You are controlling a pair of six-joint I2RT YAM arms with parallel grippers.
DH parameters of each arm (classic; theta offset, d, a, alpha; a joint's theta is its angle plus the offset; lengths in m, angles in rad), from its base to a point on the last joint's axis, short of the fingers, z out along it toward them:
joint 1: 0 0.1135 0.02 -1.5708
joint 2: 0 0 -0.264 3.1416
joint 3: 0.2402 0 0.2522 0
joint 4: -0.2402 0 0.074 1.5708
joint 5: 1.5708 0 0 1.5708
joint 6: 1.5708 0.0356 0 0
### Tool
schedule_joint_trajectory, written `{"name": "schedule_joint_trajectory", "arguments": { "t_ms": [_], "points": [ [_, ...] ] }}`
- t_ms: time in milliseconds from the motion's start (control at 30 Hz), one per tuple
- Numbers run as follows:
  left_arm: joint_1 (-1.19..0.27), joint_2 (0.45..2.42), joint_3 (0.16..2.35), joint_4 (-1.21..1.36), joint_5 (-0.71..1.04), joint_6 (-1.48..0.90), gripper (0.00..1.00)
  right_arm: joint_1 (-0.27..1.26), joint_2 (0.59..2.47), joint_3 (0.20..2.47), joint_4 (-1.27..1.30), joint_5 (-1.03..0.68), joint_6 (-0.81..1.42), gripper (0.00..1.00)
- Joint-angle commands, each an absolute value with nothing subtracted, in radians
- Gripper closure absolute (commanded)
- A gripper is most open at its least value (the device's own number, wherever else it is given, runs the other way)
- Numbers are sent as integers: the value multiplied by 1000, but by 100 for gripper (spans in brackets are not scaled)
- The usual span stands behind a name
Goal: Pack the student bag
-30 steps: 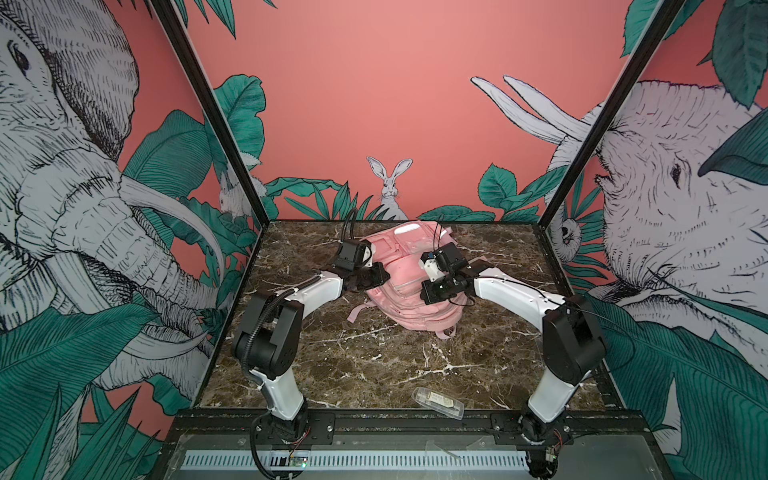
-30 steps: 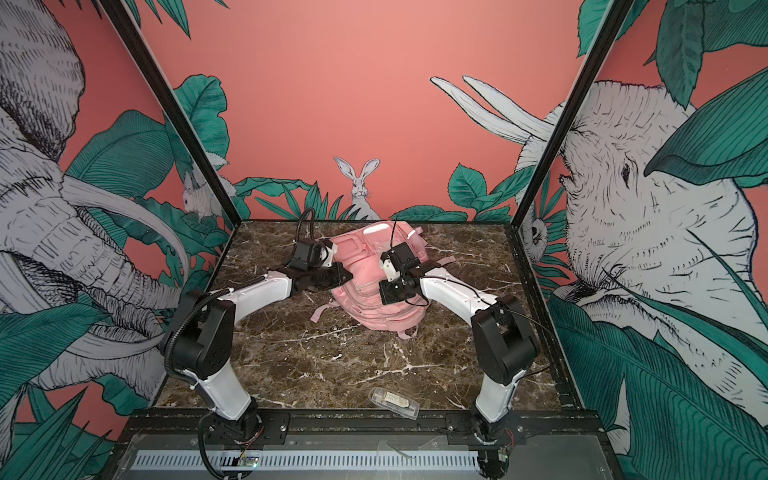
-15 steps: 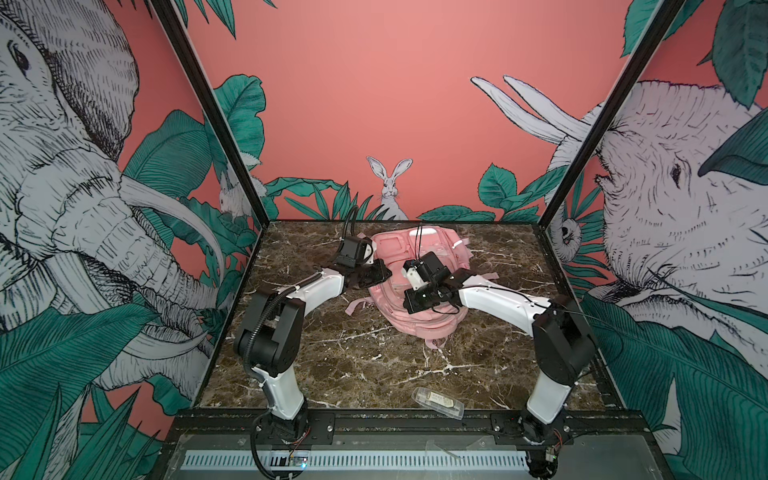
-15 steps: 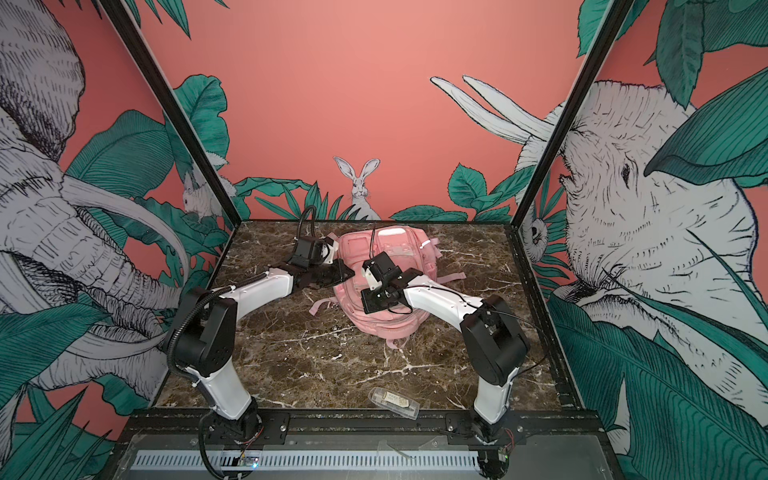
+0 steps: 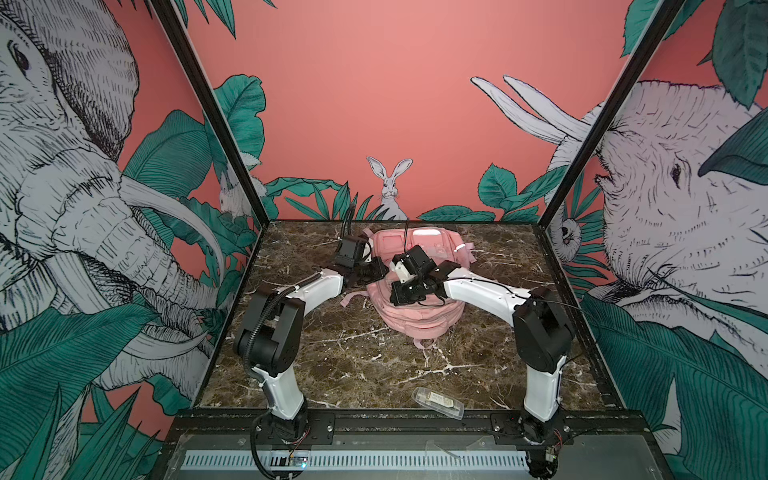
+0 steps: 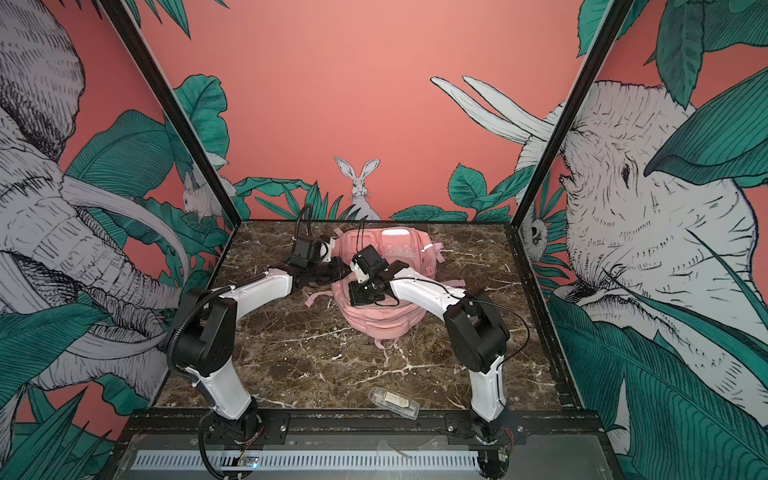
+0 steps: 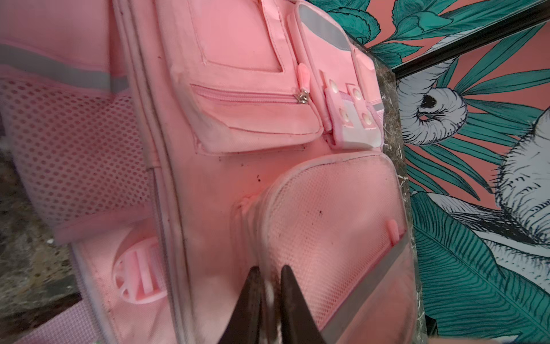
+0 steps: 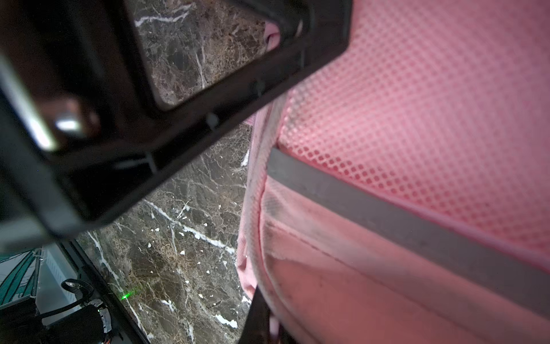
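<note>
Marbled worktop (image 5: 353, 365) holds the student bag (image 5: 419, 320), stretching ahead of left fingers (image 7: 251, 297) narrowly pinching its mesh pocket (image 7: 327, 214) rim; right fingers (image 8: 256, 315) closed alongside.

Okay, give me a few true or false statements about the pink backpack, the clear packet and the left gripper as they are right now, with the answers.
1. The student bag lies on the marble table. True.
2. The clear packet is inside the bag. False: it lies on the table near the front edge, apart from the bag.
3. The left gripper pinches the rim of a mesh pocket on the bag. True.
4. The small front pocket is unzipped. False: its zip is closed.
</note>
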State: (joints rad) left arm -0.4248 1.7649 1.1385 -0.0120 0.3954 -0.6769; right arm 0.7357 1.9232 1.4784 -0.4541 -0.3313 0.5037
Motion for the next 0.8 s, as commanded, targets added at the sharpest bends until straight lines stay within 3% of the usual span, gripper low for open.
{"name": "schedule_joint_trajectory", "arguments": {
  "t_ms": [0,267,500,767],
  "points": [
    [-454,1718,1088,30,468,-726,84,671,1859,1454,-410,-312,477,100],
    [-566,1772,1130,81,492,-772,80,544,1719,1335,-459,-300,416,100],
    [-629,1849,1249,108,517,-809,67,553,1659,1226,-466,-327,416,100],
    [-650,1892,1313,101,525,-815,66,596,1694,1204,-364,-334,506,100]
  ]
}}
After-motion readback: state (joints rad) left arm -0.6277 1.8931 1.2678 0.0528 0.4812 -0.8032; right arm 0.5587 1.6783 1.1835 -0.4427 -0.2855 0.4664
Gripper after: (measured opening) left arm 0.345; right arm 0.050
